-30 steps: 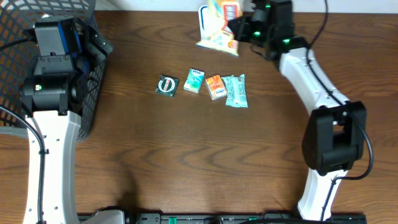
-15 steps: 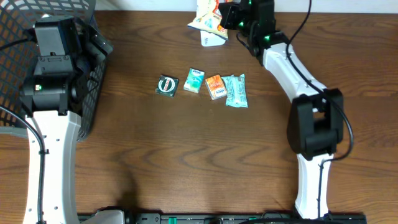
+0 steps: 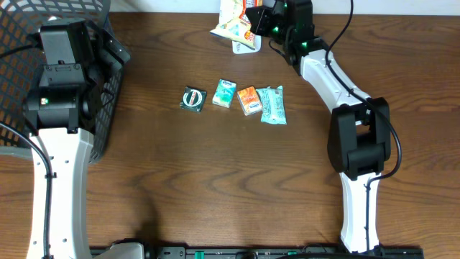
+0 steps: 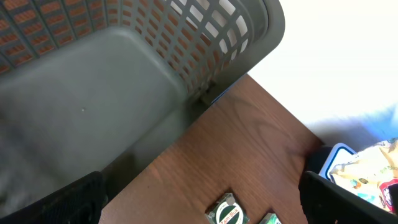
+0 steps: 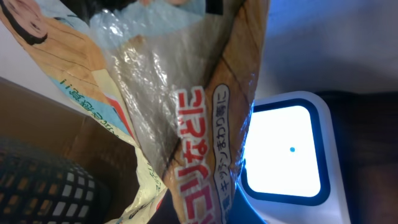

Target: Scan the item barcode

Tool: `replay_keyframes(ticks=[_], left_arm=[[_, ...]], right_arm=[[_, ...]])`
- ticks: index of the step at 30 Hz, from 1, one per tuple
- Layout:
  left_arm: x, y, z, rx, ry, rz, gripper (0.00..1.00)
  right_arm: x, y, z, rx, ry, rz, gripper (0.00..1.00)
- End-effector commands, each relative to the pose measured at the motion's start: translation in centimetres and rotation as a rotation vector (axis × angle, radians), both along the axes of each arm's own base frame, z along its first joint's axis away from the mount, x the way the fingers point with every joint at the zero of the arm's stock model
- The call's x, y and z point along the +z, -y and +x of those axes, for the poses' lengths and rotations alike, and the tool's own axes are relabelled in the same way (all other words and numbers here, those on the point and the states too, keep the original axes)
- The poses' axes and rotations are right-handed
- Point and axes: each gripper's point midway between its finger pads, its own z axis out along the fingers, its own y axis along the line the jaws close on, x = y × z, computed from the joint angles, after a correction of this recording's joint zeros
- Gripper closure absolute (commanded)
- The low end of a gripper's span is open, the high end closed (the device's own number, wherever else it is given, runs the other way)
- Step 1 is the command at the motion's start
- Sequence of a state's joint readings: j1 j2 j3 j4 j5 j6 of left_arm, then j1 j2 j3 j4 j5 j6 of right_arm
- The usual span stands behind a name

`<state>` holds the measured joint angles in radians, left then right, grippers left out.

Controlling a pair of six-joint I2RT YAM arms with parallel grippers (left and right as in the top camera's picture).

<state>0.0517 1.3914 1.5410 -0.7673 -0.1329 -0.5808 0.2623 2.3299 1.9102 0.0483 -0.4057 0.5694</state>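
A crinkly cleaning-product bag (image 3: 231, 21) with red Japanese print hangs at the table's far edge, and my right gripper (image 3: 260, 16) is shut on it. In the right wrist view the bag (image 5: 186, 93) fills much of the frame and hides the fingers. Just beside it is the glowing white window of the blue-rimmed scanner (image 5: 286, 149). The scanner (image 3: 246, 45) sits just below the bag in the overhead view. No barcode shows. My left gripper (image 3: 111, 54) stands open by the basket, its dark fingers (image 4: 68, 202) wide apart with nothing between them.
A grey mesh basket (image 3: 29, 43) stands at the far left, its wall (image 4: 124, 74) close to the left wrist. In a row mid-table lie a green Zam-Buk box (image 3: 192, 98), a teal pack (image 3: 225, 93), an orange pack (image 3: 248, 100) and a teal wrapper (image 3: 272, 105).
My right arm has carried the cleaning-product bag leftward along the far edge, over to the scanner. The left arm and the items on the table have not moved.
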Motion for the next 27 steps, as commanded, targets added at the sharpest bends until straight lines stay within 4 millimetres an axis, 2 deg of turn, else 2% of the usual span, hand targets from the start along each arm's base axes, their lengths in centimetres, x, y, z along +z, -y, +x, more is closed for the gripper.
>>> replay_keyframes(ticks=[1,4,6,7,8,9,12,13,18,22,25,26,27], left_arm=[[0.2,-0.2,-0.2,0.013,0.006,-0.007,0.02],[0.2,-0.2,-0.2,0.013,0.007,-0.007,0.02],[0.2,-0.2,-0.2,0.013,0.006,-0.007,0.02],[0.2,-0.2,-0.2,0.013,0.006,-0.007,0.02],[0.2,-0.2,-0.2,0.013,0.006,-0.007,0.02],[0.2,-0.2,-0.2,0.013,0.006,-0.007,0.02],[0.2,-0.2,-0.2,0.013,0.006,-0.007,0.02],[0.2,-0.2,-0.2,0.013,0.006,-0.007,0.02],[0.2,-0.2,-0.2,0.013,0.006,-0.007,0.02],[0.2,-0.2,-0.2,0.013,0.006,-0.007,0.02],[0.2,-0.2,-0.2,0.013,0.006,-0.007,0.02],[0.2,-0.2,-0.2,0.013,0.006,-0.007,0.02],[0.2,-0.2,-0.2,0.013,0.006,-0.007,0.02]], right_arm=[[3.4,2.4,1.1,-0.019,0.066,0.023,0.99],[4.7,6.1,1.9,-0.077,0.072,0.022,0.99],[5.3,10.3,2.1,-0.140,0.051,0.001,0.99],[5.4,11.6,2.1,-0.160,0.041,-0.013,0.99],[5.3,14.3,2.0,-0.198,0.019,-0.041,0.99],[5.0,16.8,1.7,-0.234,-0.010,-0.070,0.99],[3.3,22.3,0.5,-0.314,-0.101,-0.142,0.99],[2.3,24.9,-0.3,-0.361,-0.157,-0.170,0.99],[-1.8,34.8,-4.4,-0.530,-0.388,-0.176,0.99],[-2.8,39.9,-6.7,-0.615,-0.459,-0.154,0.99],[-3.4,42.7,-8.4,-0.663,-0.506,-0.140,0.92],[-3.6,43.3,-8.8,-0.676,-0.520,-0.137,0.86],[-3.8,43.9,-9.3,-0.687,-0.534,-0.133,0.75]])
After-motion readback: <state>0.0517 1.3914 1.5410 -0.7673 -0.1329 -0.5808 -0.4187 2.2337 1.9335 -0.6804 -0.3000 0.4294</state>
